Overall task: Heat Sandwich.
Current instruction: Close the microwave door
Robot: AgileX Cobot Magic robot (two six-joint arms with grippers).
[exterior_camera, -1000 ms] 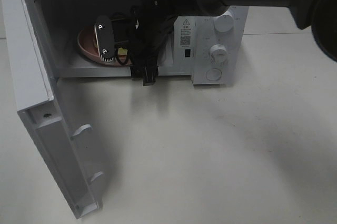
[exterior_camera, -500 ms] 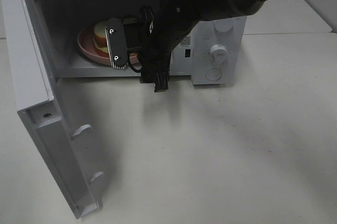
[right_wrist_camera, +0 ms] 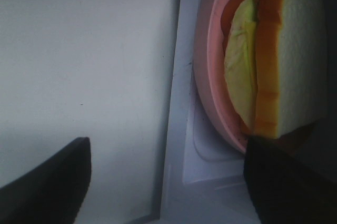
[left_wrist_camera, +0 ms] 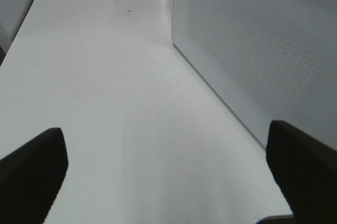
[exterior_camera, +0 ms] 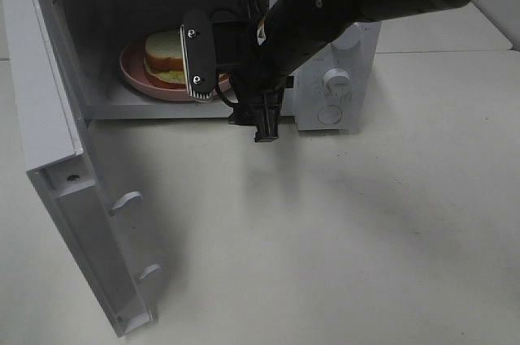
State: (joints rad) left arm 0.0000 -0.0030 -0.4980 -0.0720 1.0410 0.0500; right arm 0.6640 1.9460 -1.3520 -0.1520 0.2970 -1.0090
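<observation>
The sandwich [exterior_camera: 166, 54] lies on the pink plate [exterior_camera: 127, 66] inside the open microwave [exterior_camera: 351, 97], just ahead of the right claw [right_wrist_camera: 166, 182], whose jaws stand wide and empty. It looks light and soft, with layers likely to slide, so it seems safer carried by the plate's rim. The left claw [left_wrist_camera: 168, 176] gapes wide too.

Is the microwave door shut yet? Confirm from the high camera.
No, the microwave door stands swung wide open, with the sandwich on the pink plate visible inside.
</observation>
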